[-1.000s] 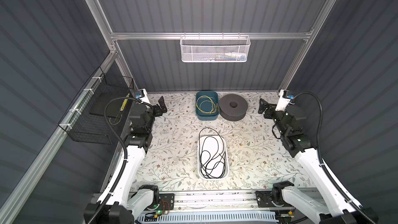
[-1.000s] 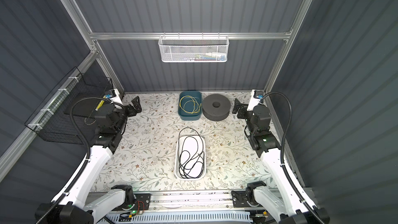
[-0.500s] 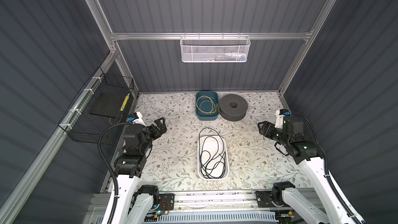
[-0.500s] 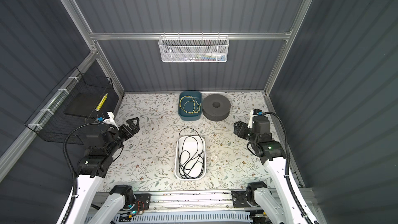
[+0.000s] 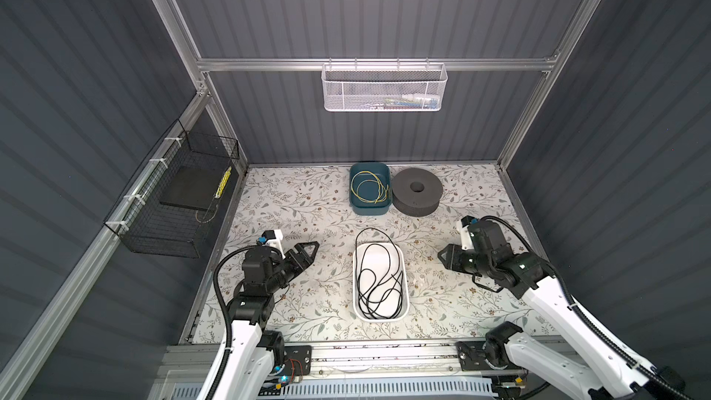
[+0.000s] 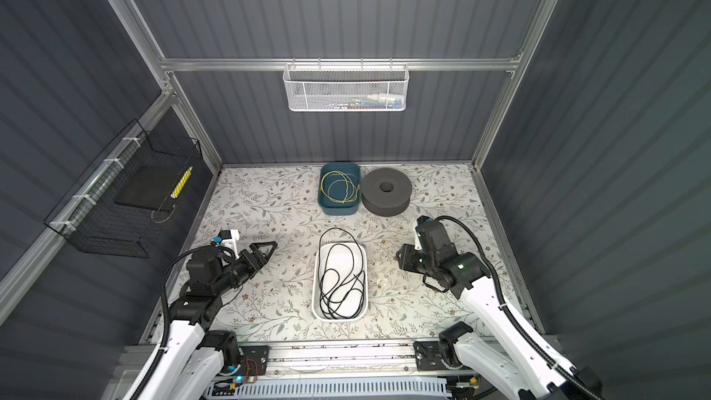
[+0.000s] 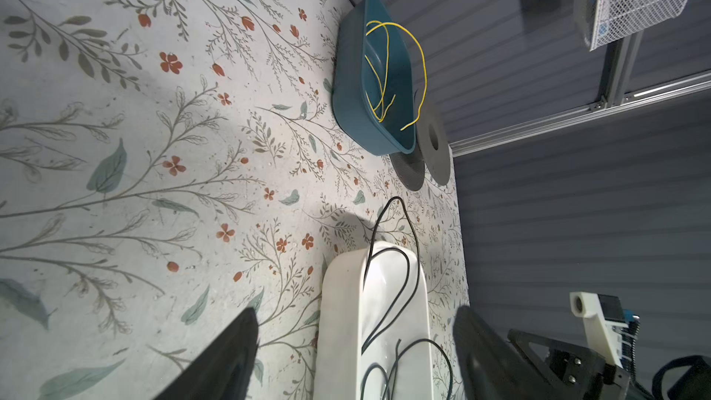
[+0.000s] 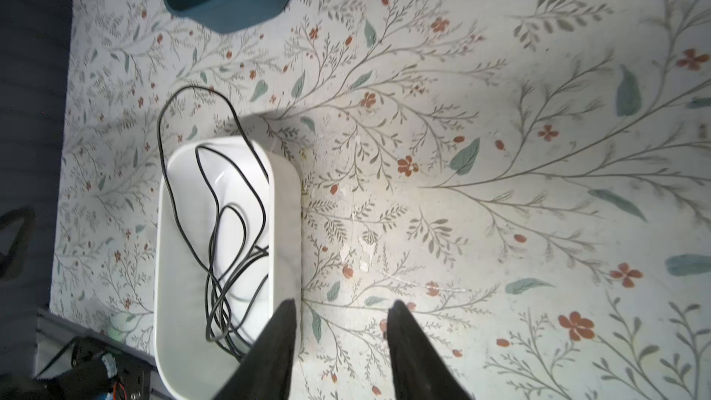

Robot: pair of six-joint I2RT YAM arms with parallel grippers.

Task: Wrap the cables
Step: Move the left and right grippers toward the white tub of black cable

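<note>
The cables are one thin black cord (image 5: 375, 298) (image 6: 338, 294) lying in loose loops inside a white tray (image 5: 379, 319) (image 6: 338, 318) at the middle of the table. One loop (image 7: 397, 198) hangs over the tray's far rim onto the floral surface. My left gripper (image 5: 311, 250) (image 6: 269, 250) hovers left of the tray, pointing at it, open and empty (image 7: 356, 308). To the tray's right, my right gripper (image 5: 442, 257) (image 6: 400, 259) holds its jaws apart by a narrower gap with only table between them (image 8: 342, 302). Both wrist views show the cord (image 8: 223, 275) untouched in the tray (image 7: 342, 321) (image 8: 284, 225).
A teal bin (image 5: 371, 212) holding a yellow wire coil stands at the back centre, with a grey foam ring (image 5: 417, 196) beside it. A black wire basket (image 5: 173, 202) hangs on the left wall. A white mesh basket (image 5: 384, 88) hangs on the back rail.
Both arms have swung from the back corners forward and down to either side of the tray. The right jaws have narrowed a lot, the left ones slightly.
</note>
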